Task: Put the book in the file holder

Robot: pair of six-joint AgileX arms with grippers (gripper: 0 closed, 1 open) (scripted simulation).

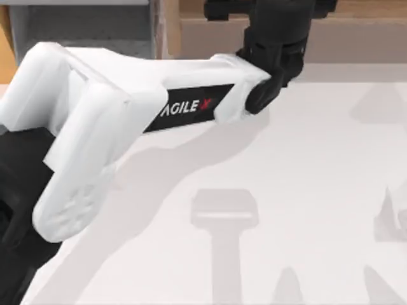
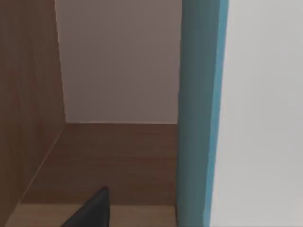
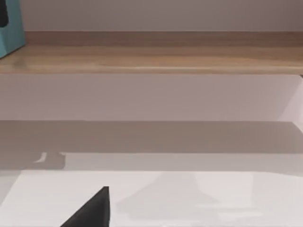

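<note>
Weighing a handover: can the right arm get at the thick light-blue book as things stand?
Probably not cleanly. The thick light-blue book is up at the long brown wooden shelf, and the left gripper is close against it there, crowding any approach from the other side.

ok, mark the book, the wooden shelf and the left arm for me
book point(image 2: 201, 113): left wrist view, light-blue cover.
wooden shelf point(image 3: 151, 59): right wrist view, top board.
left arm point(image 1: 95, 121): top view, white link.

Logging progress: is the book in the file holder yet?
No. The book hangs above the brown shelf; the file holder stands apart at left.
</note>
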